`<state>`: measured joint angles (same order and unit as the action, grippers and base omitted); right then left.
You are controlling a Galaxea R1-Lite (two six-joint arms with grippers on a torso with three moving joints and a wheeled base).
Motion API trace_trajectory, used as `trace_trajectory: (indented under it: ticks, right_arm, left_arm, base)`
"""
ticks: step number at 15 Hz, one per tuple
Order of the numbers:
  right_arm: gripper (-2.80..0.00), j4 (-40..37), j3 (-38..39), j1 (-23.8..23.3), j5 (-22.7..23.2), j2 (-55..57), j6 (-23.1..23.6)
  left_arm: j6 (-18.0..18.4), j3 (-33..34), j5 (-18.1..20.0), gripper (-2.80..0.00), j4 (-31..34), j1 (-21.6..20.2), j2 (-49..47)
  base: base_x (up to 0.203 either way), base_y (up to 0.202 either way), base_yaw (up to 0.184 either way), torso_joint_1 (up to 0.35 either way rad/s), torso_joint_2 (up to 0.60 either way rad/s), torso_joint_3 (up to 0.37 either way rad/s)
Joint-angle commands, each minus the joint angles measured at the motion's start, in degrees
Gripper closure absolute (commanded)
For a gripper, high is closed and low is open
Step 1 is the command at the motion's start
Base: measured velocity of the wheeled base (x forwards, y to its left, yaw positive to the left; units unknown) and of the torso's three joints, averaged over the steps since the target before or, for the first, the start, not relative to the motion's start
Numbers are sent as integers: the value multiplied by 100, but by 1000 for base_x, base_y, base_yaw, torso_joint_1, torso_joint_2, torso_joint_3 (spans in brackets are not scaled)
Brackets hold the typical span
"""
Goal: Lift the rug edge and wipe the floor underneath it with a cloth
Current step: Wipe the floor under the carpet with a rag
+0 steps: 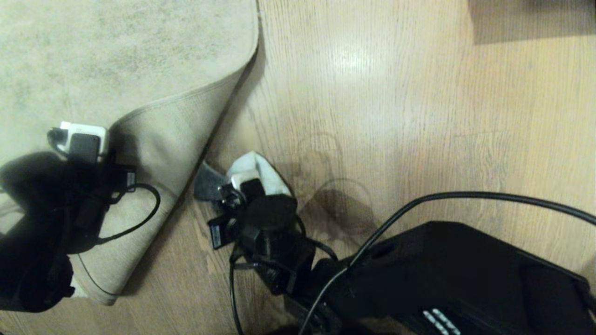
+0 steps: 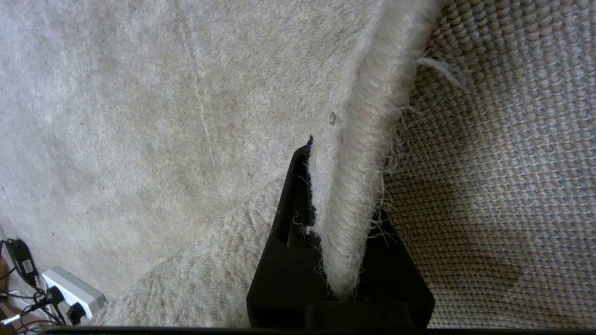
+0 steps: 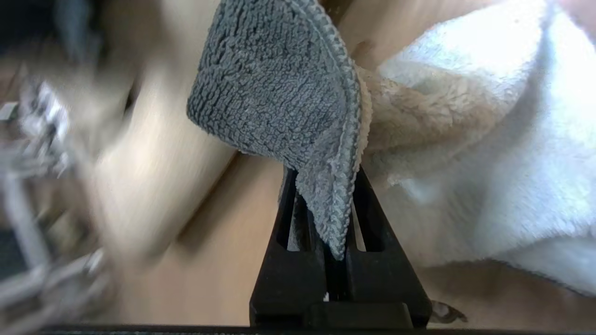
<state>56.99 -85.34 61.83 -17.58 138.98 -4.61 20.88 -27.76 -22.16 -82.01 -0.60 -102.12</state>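
Head view: the rug edge is folded back over the rug, tan backing up, exposing the floor. The left gripper sits at the folded corner. The right gripper holds the cloth above the floor just beside the fold.

Left wrist view: the left gripper is clamped on the rug edge.

Right wrist view: the right gripper pinches the cloth, grey side and pale side both showing.
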Motion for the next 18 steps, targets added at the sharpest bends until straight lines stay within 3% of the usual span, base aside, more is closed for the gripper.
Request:
trace_trajectory:
  ticks: [1,5,7,12,18]
  right_arm:
    - [0,449,635,488,-26,428,-157]
    - [0,776,664,805,-39,1140,-206]
    - [0,777,285,781,-58,1318,-207]
    - [0,518,-1098,-18,-59,1388,40]
    - [0,279,-1247,-610,-56,226,231]
  left_arm:
    - [12,7,-16,0,-52,-2,8]
    - [21,25,-23,0,-52,6,33]
    - [21,34,-25,0,-52,7,41]
    - [16,60,-218,0,-52,7,43]
    - [13,92,-218,0,-52,110,25]
  base:
    - [0,0,0,0,0,0]
    - [0,0,0,0,0,0]
    - [0,0,0,0,0,0]
    - [0,0,0,0,0,0]
    - [0,0,0,0,0,0]
